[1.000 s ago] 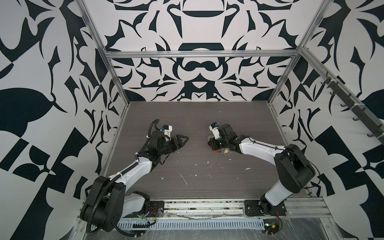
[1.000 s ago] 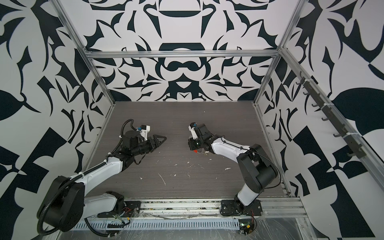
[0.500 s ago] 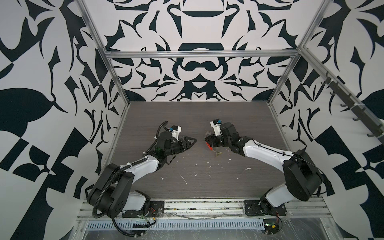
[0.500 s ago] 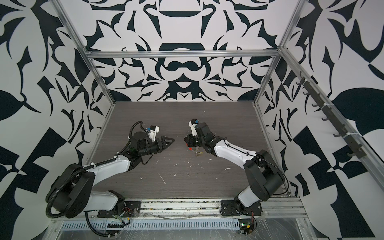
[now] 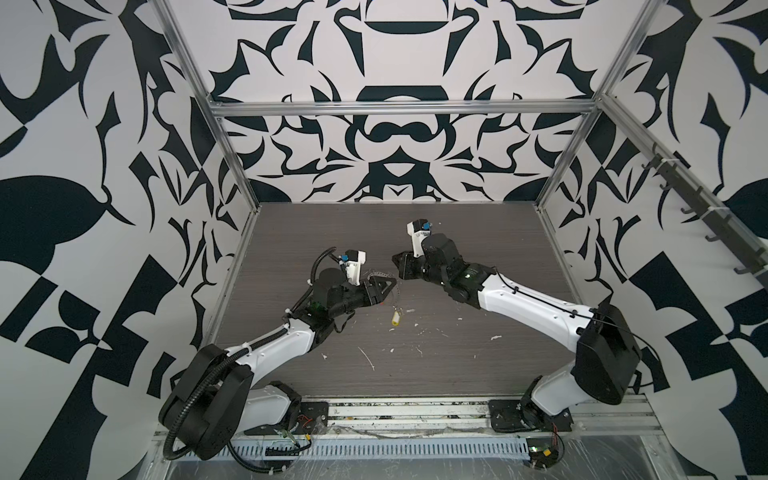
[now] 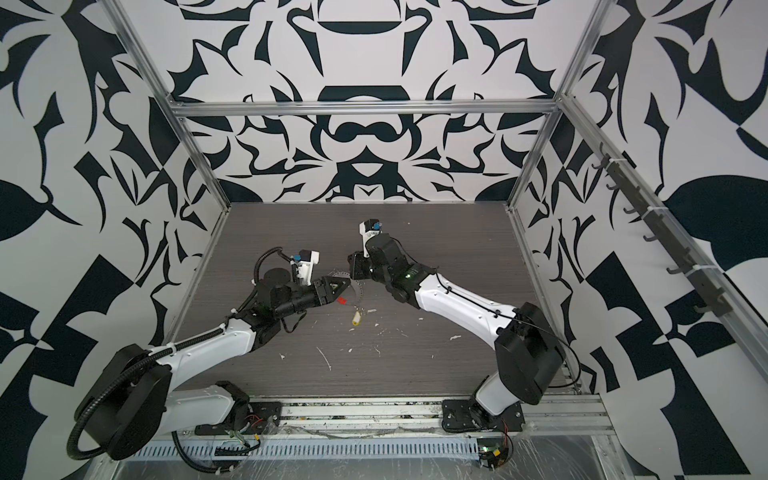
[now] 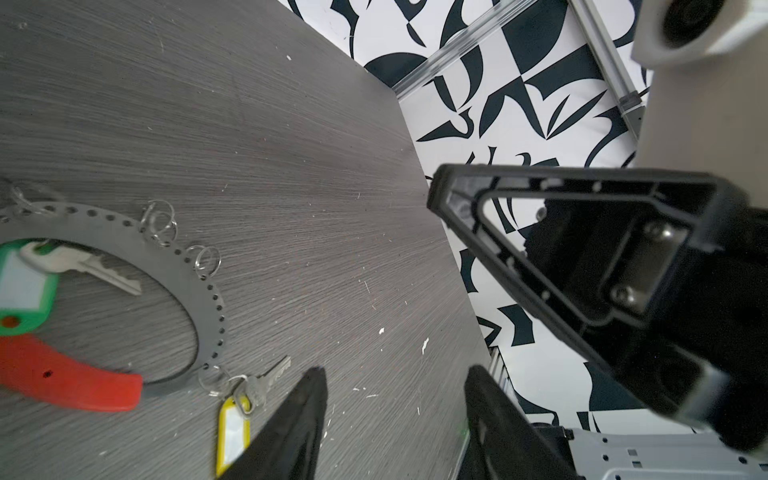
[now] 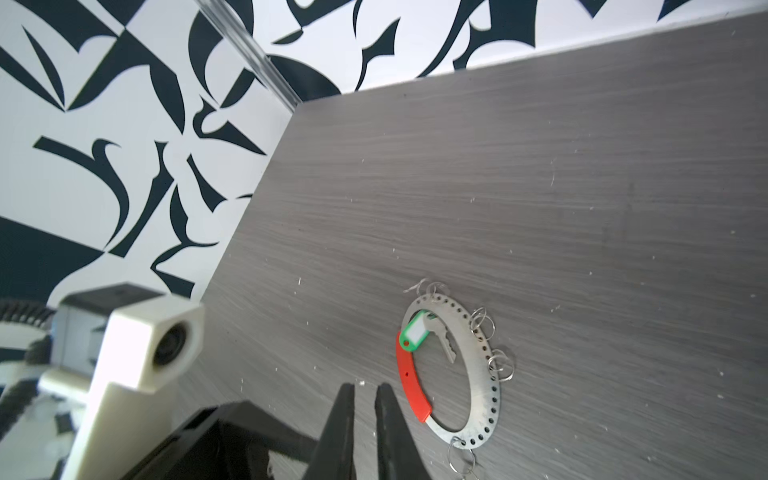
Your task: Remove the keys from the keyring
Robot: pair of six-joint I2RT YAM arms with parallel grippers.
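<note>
The keyring [image 7: 202, 291], a flat grey holed hoop with a red sleeve [image 7: 66, 380] and small silver rings, lies on the table. The green-tagged key [image 7: 25, 291] rests inside the hoop. The yellow-tagged key [image 7: 233, 432] hangs from a small ring at the hoop's edge and also shows in both top views [image 5: 396, 318] [image 6: 356, 318]. My left gripper [image 7: 395, 374] is open and empty well above the hoop; in both top views [image 5: 388, 286] it covers part of the hoop. My right gripper [image 8: 365, 392] is shut to a slit, empty, high above the table, behind the red sleeve [image 8: 409, 386].
White flecks and scraps [image 5: 368, 357] lie scattered over the front half of the dark wood table [image 5: 478, 232]. Patterned walls with metal frame posts [image 5: 232, 174] close in the sides and back. The two gripper heads sit close together at mid-table.
My left arm has reached right to the keyring and its jaws have narrowed. My right gripper has drawn left and back, leaving the ring and yellow key on the table.
</note>
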